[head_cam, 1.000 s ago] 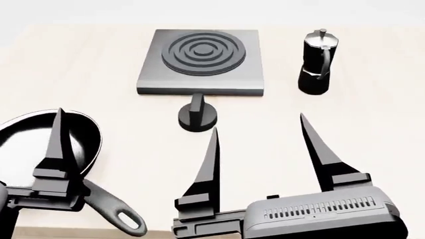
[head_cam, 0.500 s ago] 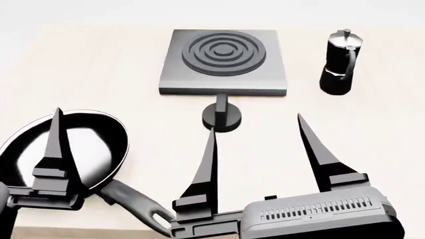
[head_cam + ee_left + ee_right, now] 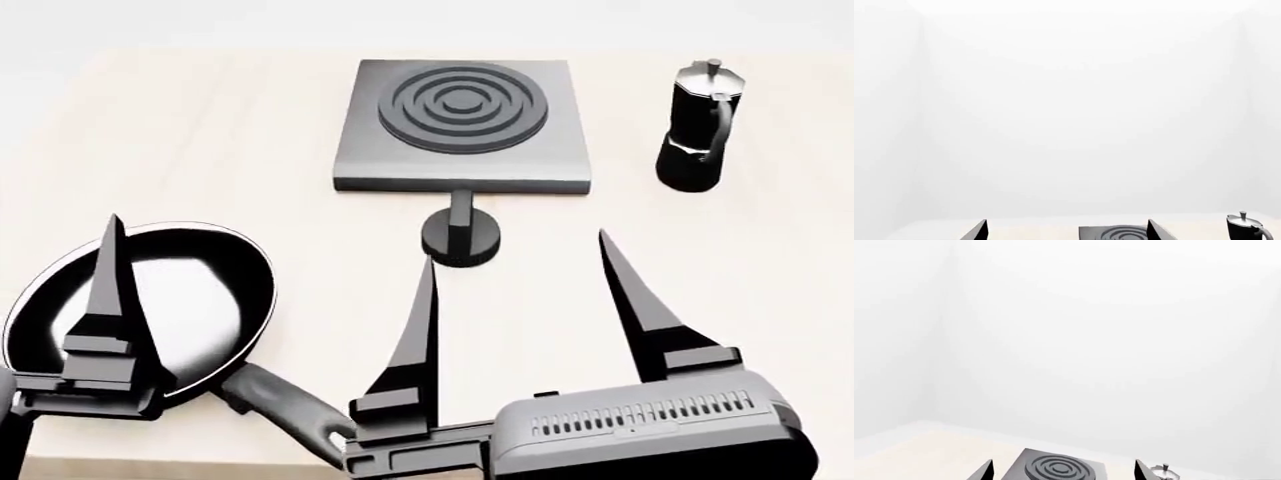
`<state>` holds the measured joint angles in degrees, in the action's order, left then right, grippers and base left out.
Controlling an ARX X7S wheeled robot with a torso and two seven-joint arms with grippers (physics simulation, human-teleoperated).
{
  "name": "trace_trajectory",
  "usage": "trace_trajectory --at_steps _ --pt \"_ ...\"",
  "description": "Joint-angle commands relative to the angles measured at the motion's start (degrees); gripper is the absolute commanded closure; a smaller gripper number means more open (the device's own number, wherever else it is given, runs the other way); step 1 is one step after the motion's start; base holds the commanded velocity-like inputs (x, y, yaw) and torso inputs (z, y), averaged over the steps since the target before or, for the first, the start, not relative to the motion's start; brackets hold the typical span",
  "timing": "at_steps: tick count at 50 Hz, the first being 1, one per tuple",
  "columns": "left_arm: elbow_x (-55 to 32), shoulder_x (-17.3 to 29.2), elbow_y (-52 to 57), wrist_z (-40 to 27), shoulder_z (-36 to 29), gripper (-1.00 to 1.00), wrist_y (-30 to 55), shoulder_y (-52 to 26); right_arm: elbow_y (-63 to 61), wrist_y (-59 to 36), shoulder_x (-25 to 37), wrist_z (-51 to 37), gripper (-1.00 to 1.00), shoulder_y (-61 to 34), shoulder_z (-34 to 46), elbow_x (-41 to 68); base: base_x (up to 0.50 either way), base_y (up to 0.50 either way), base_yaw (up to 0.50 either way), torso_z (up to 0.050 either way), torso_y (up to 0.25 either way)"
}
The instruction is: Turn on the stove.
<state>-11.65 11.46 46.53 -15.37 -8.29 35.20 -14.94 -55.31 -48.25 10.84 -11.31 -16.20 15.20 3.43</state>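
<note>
I'm taking the stove (image 3: pixel 461 125) as my landmark: a square brushed-grey slab on the pale wooden table (image 3: pixel 200 130), lying flat, with a dark ring burner (image 3: pixel 463 105) of raised concentric circles on its top. Its knob (image 3: pixel 462 236), a small round black disc with an upright fin, sits on the table just in front of the stove's near edge, close to it but whether it touches I cannot tell. The fin points toward the slab.

To the right of the stove, apart from it, a black moka pot (image 3: pixel 699 126) stands upright, its handle facing me. In front of the stove and off to its left lies a black frying pan (image 3: pixel 154 305), with its handle running toward the near edge of the table.

My right gripper (image 3: pixel 518 260) hangs nearer to me than the knob, touching nothing, its two long dark fingers (image 3: pixel 414 345) spread wide; the tip of the left-hand finger lies just short of the knob. My left gripper shows only one finger (image 3: pixel 110 300) in the head view, over the frying pan. In the left wrist view I see two finger tips (image 3: pixel 979 230) well apart with the stove (image 3: pixel 1117 233) between them, so that gripper also stands wide, holding nothing. The right wrist view shows the stove (image 3: pixel 1057 469) between its own spread tips.
</note>
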Motion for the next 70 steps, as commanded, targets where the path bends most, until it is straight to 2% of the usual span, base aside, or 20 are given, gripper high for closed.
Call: trace_trajectory --at_steps 1,70 --pt "-0.2 0.4 -0.1 -0.5 -0.3 -1.0 -0.1 0.0 0.2 -0.4 0.1 -0.3 -1.0 -0.1 -0.1 0.7 0.18 0.0 0.0 0.0 0.0" --pt "-1.2 2.3 -0.6 -3.0 -1.7 -1.0 -0.9 -0.4 0.8 0.6 1.7 -2.5 -1.0 -0.3 0.3 3.1 0.16 0.0 0.0 0.0 0.0"
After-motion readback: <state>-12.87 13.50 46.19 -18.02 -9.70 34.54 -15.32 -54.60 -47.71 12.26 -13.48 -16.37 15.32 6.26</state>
